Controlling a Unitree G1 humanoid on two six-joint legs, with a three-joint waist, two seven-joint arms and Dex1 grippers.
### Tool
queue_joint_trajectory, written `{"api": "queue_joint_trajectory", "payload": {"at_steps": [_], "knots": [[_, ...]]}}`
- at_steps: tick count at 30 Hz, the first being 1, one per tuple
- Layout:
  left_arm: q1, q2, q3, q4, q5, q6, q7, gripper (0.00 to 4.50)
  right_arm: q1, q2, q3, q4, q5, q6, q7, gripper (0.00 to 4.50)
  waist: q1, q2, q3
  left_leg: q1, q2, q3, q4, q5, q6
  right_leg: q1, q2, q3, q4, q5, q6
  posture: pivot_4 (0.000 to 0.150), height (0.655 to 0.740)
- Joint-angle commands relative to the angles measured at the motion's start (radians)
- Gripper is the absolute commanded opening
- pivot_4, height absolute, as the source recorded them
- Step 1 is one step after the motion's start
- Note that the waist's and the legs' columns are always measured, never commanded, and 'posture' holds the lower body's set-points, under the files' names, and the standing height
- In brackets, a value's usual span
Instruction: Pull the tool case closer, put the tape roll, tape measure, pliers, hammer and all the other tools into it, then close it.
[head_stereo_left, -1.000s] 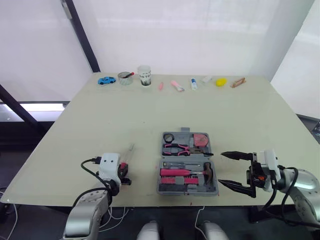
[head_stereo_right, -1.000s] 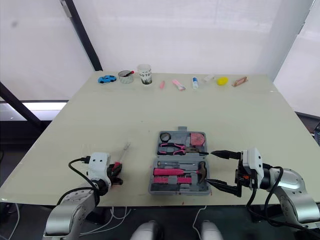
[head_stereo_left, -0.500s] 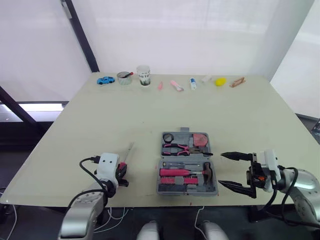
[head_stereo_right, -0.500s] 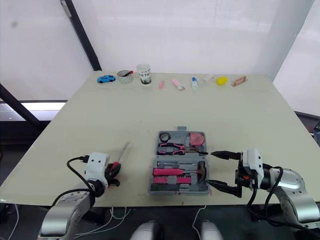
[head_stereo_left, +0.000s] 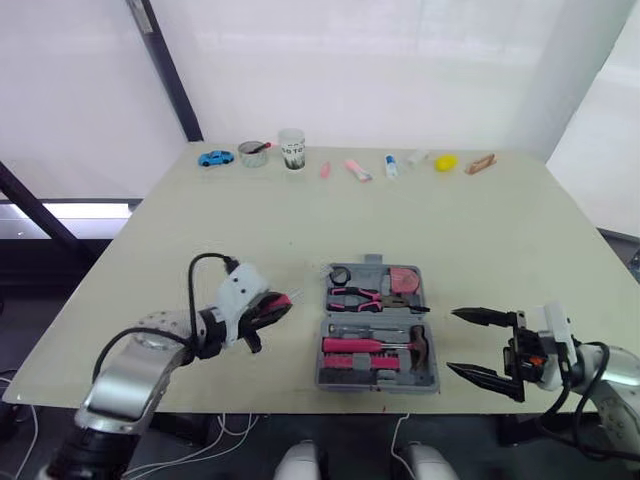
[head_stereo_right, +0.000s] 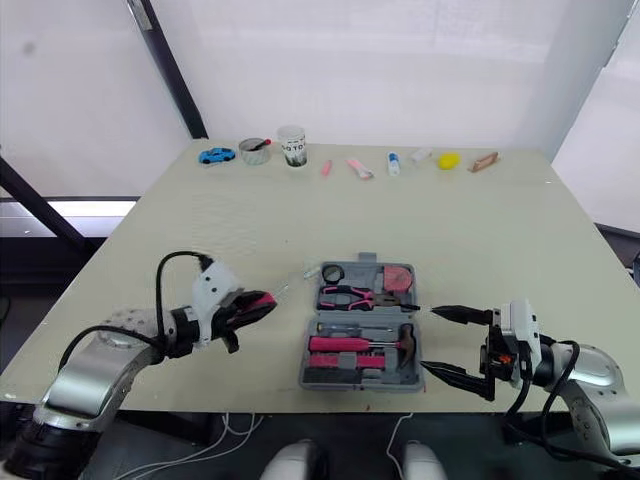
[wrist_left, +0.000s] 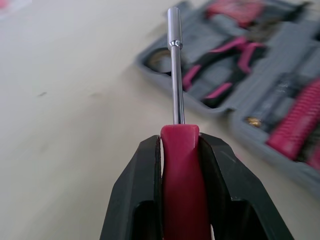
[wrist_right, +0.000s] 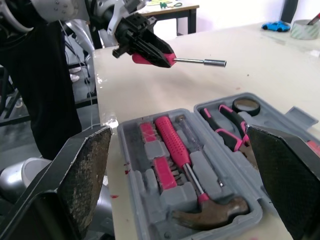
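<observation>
Left eye view puts the open tool case (head_stereo_left: 378, 325) flat on the table (head_stereo_left: 450, 230), its near side close to the front edge, with only a thin strip of tabletop showing in front of it. The far half holds a small tape roll (head_stereo_left: 338, 275), pliers (head_stereo_left: 355, 296) and a pink tape measure (head_stereo_left: 402, 280). The near half holds the hammer (head_stereo_left: 375, 345), its head toward the right side.

The left gripper (head_stereo_left: 270, 308) is closed tight on the pink handle of a screwdriver (wrist_left: 175, 75), with a finger pressed against each side of it. The tool is held off the table and roughly level. Its metal shaft points toward the far left corner of the case. The tip is near that corner, but I cannot tell whether it is past the rim. The tabletop beneath and to the left of this arm is bare out to the left edge.

The right gripper (head_stereo_left: 453, 341) hangs just beside the case's right side, low and near the front edge. Its two fingers are spread wide and hold nothing, with their tips aimed at the case.

Beyond the case lies a broad bare stretch of table. A row of small things lines the far edge: a blue toy car (head_stereo_left: 214, 158), a clear tape ring (head_stereo_left: 252, 153), a cup (head_stereo_left: 291, 150) and a yellow lump (head_stereo_left: 445, 162).
</observation>
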Motion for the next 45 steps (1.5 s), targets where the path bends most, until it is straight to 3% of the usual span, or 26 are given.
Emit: {"api": "queue_joint_trajectory", "payload": {"at_steps": [1,9,14,23,45], "knots": [[-0.103,0.024,-0.072,0.042,0.011,-0.067,-0.136,0.62,0.025,-0.007,-0.038,-0.06,0.019,-0.006,-0.007,4.5,0.001,0.0,0.0,0.0,0.0,0.0,0.0,0.0,0.0,0.0,0.0,0.0,0.0,0.0,0.0,0.15,0.74],[-0.32,-0.027,-0.263,0.114,0.029,-0.062,-0.345,0.62,0.11,-0.002,-0.071,-0.078,0.0,-0.039,-0.015,4.5,-0.008,0.0,0.001,-0.001,0.0,0.001,0.0,0.0,0.001,0.0,0.001,0.001,-0.002,0.0,0.001,0.15,0.74],[-0.368,-0.042,-0.36,0.134,0.083,-0.057,-0.409,0.62,0.137,0.018,-0.077,-0.075,-0.014,-0.061,-0.03,4.5,-0.002,0.0,0.001,-0.001,0.0,0.0,0.001,0.0,0.001,0.0,0.002,0.001,-0.001,-0.002,0.003,0.15,0.74],[-0.379,-0.15,-0.497,0.157,0.217,0.021,-0.348,0.62,0.185,0.007,-0.096,-0.045,-0.019,-0.093,-0.002,4.5,0.0,0.0,0.001,-0.001,0.0,0.0,0.001,0.0,0.001,0.001,0.002,0.002,-0.001,-0.002,0.004,0.15,0.74],[-0.394,-0.271,-0.617,0.14,0.289,0.181,-0.313,0.62,0.221,-0.026,-0.131,-0.016,-0.018,-0.096,0.041,4.5,0.001,0.0,0.001,-0.001,-0.001,-0.001,0.002,0.0,0.001,0.001,0.002,0.002,0.0,-0.002,0.004,0.15,0.74]]}}
